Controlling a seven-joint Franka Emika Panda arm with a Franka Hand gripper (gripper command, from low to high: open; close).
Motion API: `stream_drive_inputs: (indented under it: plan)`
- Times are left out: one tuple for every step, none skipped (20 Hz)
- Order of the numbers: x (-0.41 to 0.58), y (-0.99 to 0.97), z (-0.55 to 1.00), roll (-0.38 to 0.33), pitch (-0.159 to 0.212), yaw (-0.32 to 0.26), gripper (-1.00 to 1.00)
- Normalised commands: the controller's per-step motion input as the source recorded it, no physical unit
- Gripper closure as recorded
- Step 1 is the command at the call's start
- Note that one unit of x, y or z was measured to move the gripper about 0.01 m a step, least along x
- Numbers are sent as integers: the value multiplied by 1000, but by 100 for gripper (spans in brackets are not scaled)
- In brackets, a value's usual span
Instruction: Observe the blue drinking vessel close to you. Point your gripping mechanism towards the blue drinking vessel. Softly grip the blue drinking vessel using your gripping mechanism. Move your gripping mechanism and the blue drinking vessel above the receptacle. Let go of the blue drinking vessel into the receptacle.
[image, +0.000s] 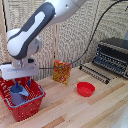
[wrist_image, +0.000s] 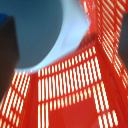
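The light-blue cup (image: 17, 94) sits tilted inside the red lattice basket (image: 30, 107) at the exterior view's left. My gripper (image: 24, 82) hangs from the white arm right above the cup, its blue fingers at the cup's rim and spread apart. In the wrist view the cup (wrist_image: 70, 35) fills one corner, very close and blurred, next to one finger (wrist_image: 7, 45). The basket's red lattice wall (wrist_image: 65, 85) fills the rest. The jaws look open, with the cup resting in the basket beside one finger.
A shallow red bowl (image: 85, 89) lies on the wooden table (image: 75, 110). An orange carton (image: 62, 72) stands behind it. A black toaster oven (image: 113, 56) with its door open is at the exterior view's right.
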Motion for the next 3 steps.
stream_drive_inputs:
  plan:
    - [0, 23, 1000, 0, 68, -106, -100]
    - [0, 0, 1000, 0, 74, -87, -100]
    - [0, 0, 1000, 0, 51, -123, -100]
